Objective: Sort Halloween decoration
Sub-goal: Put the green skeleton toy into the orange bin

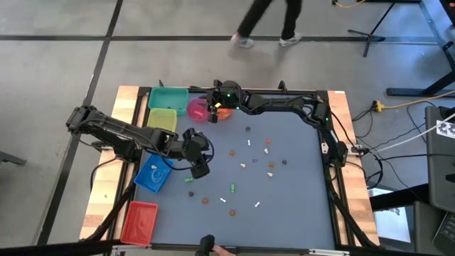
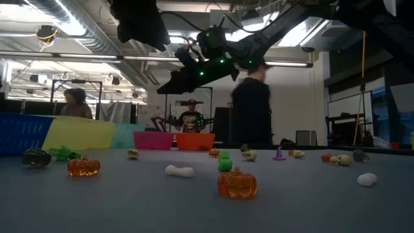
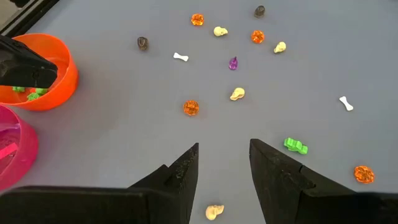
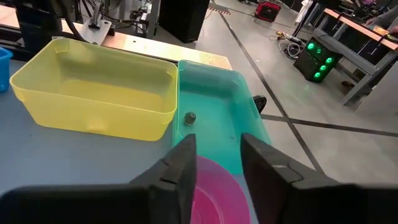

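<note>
**Halloween trinkets on grey table: two arms, six containers**

Item 1. Right arm: reaching along the table's far edge in the high view, elbow near the far right corner, wrist lit by green lights. The right gripper (image 1: 213,112) is hanging over the pink bowl (image 1: 197,108), beside the orange bowl (image 1: 225,112). In its wrist view its fingers (image 4: 180,163) are standing apart with nothing between them, released, the pink bowl's rim showing below the gap.

Item 2. Left arm: stretching in from the left side, bent at the elbow, wrist tipped down toward the table. The left gripper (image 1: 200,169) is hovering just beside the blue bin (image 1: 153,175). Its fingers (image 3: 185,171) are parted and empty, with a cream skull on the table showing between them.

Item 3. Halloween decoration (image 1: 250,165): lying scattered across the middle and near part of the table, well apart from both grippers. Showing in the left wrist view: orange pumpkins (image 3: 191,107), white bones (image 3: 181,57), cream skulls (image 3: 237,94), a green piece (image 3: 295,146), a purple piece (image 3: 233,63). Green pieces are lying inside the orange bowl; one small dark piece is lying in the teal bin (image 4: 214,102).

Item 4. Other containers: yellow bin (image 4: 93,93), touching the teal bin; red bin (image 1: 139,222) at the near left corner.

Item 5. Writing: none that can be read.
</note>
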Controlling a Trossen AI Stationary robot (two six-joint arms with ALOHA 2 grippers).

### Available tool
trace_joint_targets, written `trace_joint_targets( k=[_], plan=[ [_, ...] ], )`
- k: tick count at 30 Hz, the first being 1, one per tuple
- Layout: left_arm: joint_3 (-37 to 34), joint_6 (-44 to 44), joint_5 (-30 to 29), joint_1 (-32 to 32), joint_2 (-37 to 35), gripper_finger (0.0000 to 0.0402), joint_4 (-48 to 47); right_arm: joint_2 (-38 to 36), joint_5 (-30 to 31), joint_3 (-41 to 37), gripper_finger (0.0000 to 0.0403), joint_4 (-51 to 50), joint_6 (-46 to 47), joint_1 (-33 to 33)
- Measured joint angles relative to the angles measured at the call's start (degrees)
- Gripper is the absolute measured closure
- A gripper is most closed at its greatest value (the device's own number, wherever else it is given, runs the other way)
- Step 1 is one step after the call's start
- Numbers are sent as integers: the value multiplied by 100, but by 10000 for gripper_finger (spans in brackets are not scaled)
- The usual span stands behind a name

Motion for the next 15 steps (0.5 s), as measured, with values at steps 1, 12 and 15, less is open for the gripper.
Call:
trace_joint_targets(
  k=[1,12,15],
  plan=[
    [0,2,0,0,0,274,0,0,0,0,265,-2,0,0],
    [0,-45,577,2,2,274,-11,-273,-4,-9,247,-619,-2,2],
    [0,-52,998,0,2,274,-32,-624,-10,-4,246,-1230,-4,2]
  ],
)
